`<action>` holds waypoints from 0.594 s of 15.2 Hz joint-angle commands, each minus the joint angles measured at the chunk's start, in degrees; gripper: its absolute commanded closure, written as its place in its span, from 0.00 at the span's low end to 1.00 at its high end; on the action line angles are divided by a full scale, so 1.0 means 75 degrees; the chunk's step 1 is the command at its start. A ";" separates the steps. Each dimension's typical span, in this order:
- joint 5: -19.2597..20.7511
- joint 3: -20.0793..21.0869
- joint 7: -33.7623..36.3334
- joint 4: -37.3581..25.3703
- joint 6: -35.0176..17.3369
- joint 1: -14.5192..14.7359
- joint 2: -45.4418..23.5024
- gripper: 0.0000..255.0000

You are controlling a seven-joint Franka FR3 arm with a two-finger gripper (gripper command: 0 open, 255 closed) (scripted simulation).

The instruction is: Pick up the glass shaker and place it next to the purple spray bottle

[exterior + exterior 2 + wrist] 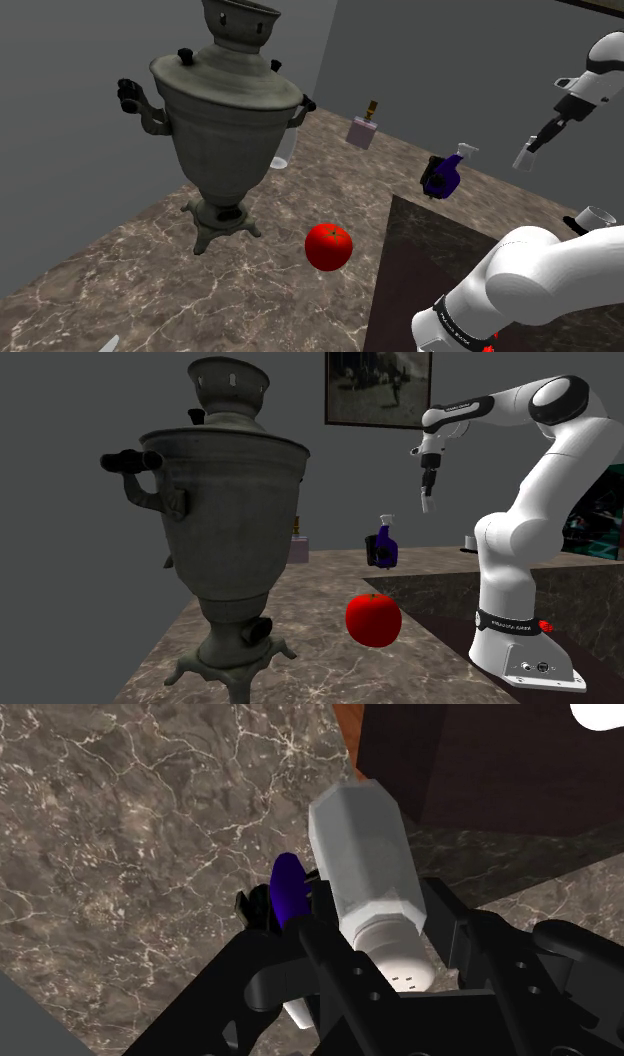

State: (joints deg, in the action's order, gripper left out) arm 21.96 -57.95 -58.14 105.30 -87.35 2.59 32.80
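Observation:
My black gripper point(537, 142) hangs high above the marble counter, shut on the glass shaker point(525, 156). In the second exterior view the gripper point(428, 484) points down and the shaker point(428, 504) sticks out below it. The wrist view has the fingers point(335, 939) clasping the clear faceted shaker point(362, 849) at its white cap end. The purple spray bottle point(442, 176) with a white nozzle stands on the counter near the stand's far corner. It lies below and a little aside of the gripper point(388, 929), partly hidden behind a finger as the purple bottle point(288, 890). The same bottle point(384, 548) is upright in the second exterior view.
A large metal samovar point(225, 120) stands at the shoulder view's left, with a red apple point(328, 246) beside it. A small perfume bottle point(364, 129) and a clear glass point(281, 152) stand near the back wall. The dark stand point(425, 250) fills the lower right.

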 commanded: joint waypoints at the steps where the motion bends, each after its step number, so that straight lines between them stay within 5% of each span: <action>1: 0.0051 -0.0049 0.0006 0.0203 -0.0180 -0.0027 0.0048 1.00; 9: 0.0269 -0.0207 0.0095 0.1087 -0.0921 -0.0163 0.0245 1.00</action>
State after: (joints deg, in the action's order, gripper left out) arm 23.76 -59.21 -57.45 112.64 -93.46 1.43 34.51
